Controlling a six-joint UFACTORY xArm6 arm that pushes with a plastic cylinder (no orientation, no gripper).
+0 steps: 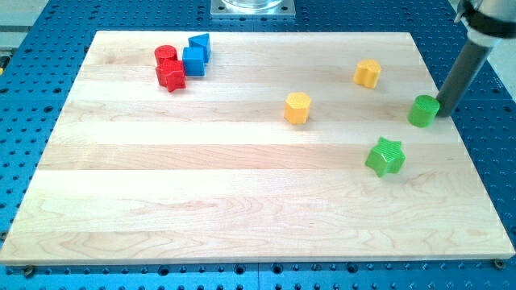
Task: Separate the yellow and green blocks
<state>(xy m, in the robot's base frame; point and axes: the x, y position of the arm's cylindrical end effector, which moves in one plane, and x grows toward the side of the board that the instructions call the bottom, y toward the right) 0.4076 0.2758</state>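
My tip [443, 112] rests on the board at the view's right edge, just right of the green cylinder [422, 110], touching or nearly touching it. A green star block [384, 156] lies below and left of the cylinder. A yellow hexagonal block [297, 107] sits near the board's middle. A second yellow block [367, 73] lies up and to the right of it, left of and above the green cylinder.
At the view's top left a cluster holds a red cylinder [166, 56], a red star block [171, 76], a blue cube [193, 60] and a blue triangular block [200, 43]. The wooden board [242, 201] lies on a blue perforated table.
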